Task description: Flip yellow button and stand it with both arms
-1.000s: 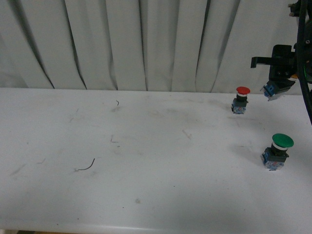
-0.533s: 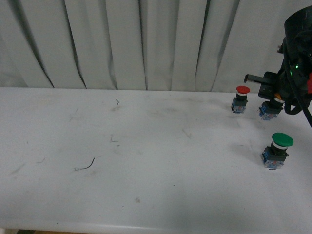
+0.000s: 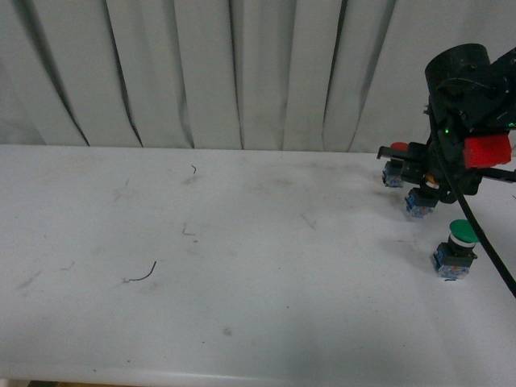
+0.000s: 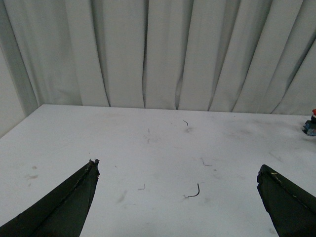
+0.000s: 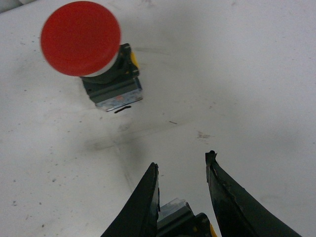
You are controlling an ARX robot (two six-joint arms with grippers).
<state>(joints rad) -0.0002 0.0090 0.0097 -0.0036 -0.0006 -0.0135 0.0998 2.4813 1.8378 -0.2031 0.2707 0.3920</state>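
The yellow button has come down over the last second. It was held tilted and high over the far right corner of the desk. Now it hangs low near the right edge, between the red button and the green button, both of which stand upright with caps up. Its blue base points down and sits at or just above the desk; whether it touches cannot be told. In the right wrist view the base sits pinched between the two fingers, with a sliver of yellow cap behind it. That suggests the flip is done and only the setting-down and release remain.

The right gripper is clamped on the button, its arm bent steeply downward from above, with the red button just beyond the fingertips. The left gripper hovers with its fingers spread wide and nothing between them, well apart over the left part of the desk.
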